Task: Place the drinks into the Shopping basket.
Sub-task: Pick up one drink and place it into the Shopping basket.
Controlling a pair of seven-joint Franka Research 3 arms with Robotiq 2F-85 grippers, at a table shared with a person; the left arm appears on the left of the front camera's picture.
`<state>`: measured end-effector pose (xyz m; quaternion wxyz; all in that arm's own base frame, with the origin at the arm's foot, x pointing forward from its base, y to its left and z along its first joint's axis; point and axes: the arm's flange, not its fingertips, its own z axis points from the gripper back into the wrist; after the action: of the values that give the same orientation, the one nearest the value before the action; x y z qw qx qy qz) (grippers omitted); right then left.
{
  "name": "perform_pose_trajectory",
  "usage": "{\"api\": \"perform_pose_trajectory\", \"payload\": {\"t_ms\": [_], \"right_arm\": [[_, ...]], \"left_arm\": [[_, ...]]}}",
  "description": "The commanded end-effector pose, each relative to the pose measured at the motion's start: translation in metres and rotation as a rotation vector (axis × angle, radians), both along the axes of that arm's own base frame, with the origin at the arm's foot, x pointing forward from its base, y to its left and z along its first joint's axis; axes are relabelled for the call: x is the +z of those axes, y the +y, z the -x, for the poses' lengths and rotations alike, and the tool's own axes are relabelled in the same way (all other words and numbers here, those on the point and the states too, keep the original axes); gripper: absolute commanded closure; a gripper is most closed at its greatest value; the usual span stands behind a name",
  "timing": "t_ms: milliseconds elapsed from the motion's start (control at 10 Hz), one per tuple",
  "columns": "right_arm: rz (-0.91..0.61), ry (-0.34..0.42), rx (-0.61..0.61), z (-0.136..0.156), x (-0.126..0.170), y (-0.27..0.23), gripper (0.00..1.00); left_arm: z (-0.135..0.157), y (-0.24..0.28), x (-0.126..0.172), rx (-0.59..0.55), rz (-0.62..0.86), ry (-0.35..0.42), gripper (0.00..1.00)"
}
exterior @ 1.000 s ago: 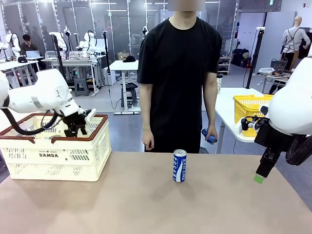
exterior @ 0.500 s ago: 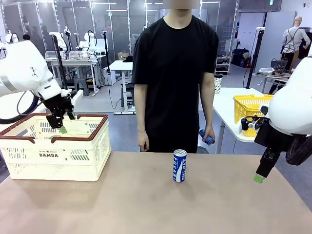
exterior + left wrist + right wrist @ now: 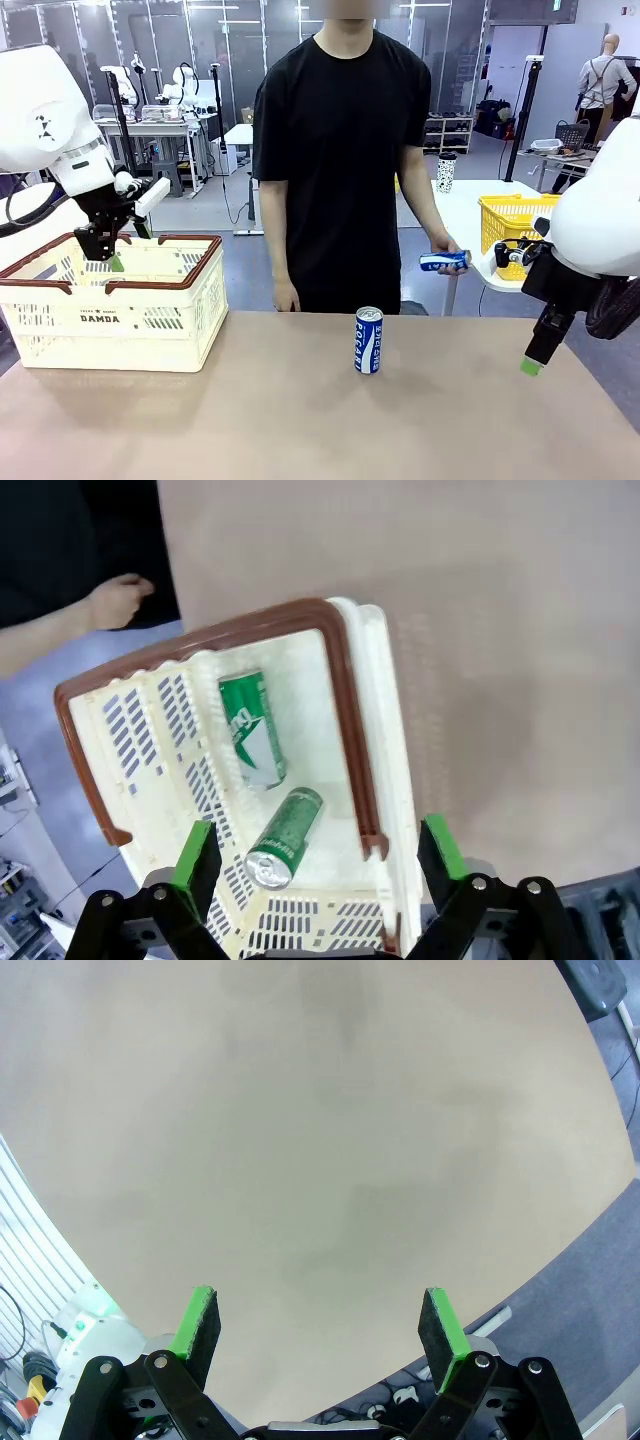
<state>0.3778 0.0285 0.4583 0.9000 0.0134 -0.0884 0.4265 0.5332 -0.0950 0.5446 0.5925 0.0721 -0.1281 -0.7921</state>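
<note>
While one green can (image 3: 252,730) and a second green can (image 3: 285,835) already lie in the Shopping basket (image 3: 340,680), a blue-and-white can (image 3: 369,341) stands mid-surface (image 3: 300,420), well apart from it, and the person's hand holds another blue can (image 3: 443,262). My left tool (image 3: 103,256) hangs above the basket, fingers apart and empty. My right tool (image 3: 320,1322), likewise spread and empty, hovers by the surface's right edge.

A green, white-lettered can (image 3: 252,730) and another green can (image 3: 285,835) are seen against the cream lattice basket (image 3: 150,325), rimmed brown-red; a blue-and-white can (image 3: 369,341) is spotted on the tan tabletop (image 3: 300,430).
</note>
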Motion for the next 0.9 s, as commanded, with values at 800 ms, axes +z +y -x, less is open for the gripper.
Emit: {"api": "perform_pose_trajectory", "payload": {"t_ms": [800], "right_arm": [[0.0,0.002,-0.001,0.001,-0.001,-0.001,0.0]], "left_arm": [[0.009,-0.033,0.004,-0.1,-0.007,-0.003,0.0]]}}
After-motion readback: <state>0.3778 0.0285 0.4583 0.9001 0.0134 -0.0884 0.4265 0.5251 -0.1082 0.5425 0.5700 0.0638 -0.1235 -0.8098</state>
